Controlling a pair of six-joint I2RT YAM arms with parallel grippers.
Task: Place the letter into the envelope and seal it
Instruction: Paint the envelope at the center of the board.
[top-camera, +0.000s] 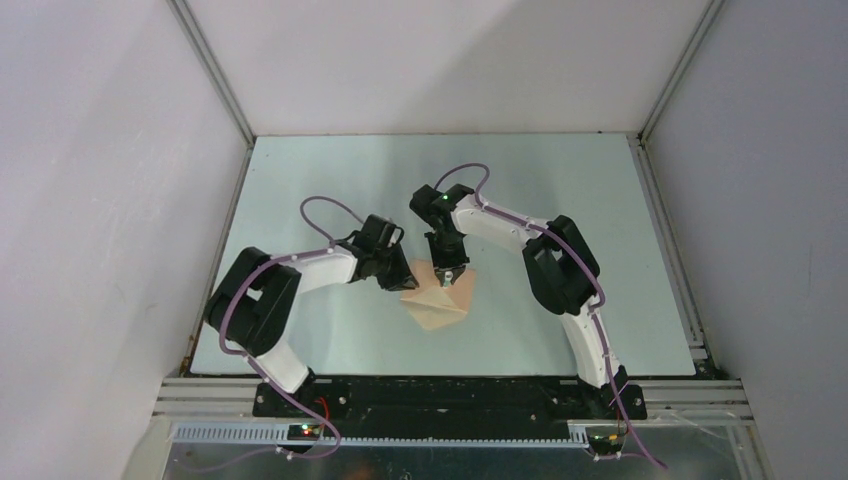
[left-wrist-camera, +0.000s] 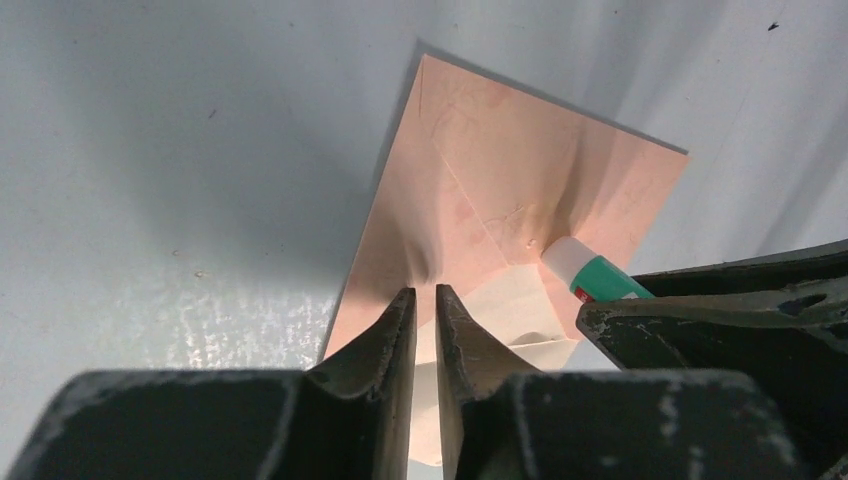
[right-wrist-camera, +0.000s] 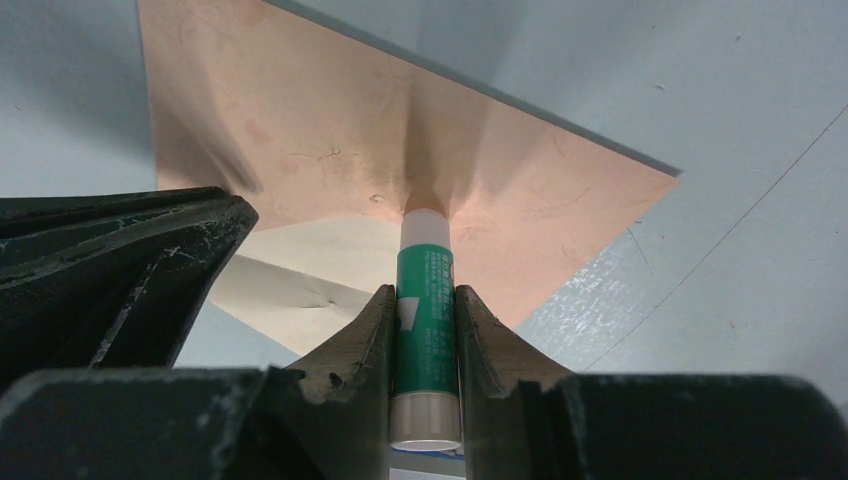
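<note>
Near the middle of the bench (top-camera: 330, 190), a little toward its near edge, the envelope (top-camera: 440, 305) lies with its pale cream inside showing along one side. My left tool (left-wrist-camera: 425, 298), at the envelope's ten o'clock edge, is almost shut, its fingertips on or just over the paper. My right tool (right-wrist-camera: 425, 292), at its twelve o'clock, is clamped on a green glue stick (right-wrist-camera: 424, 265), whose white tip presses on the tan face.
</note>
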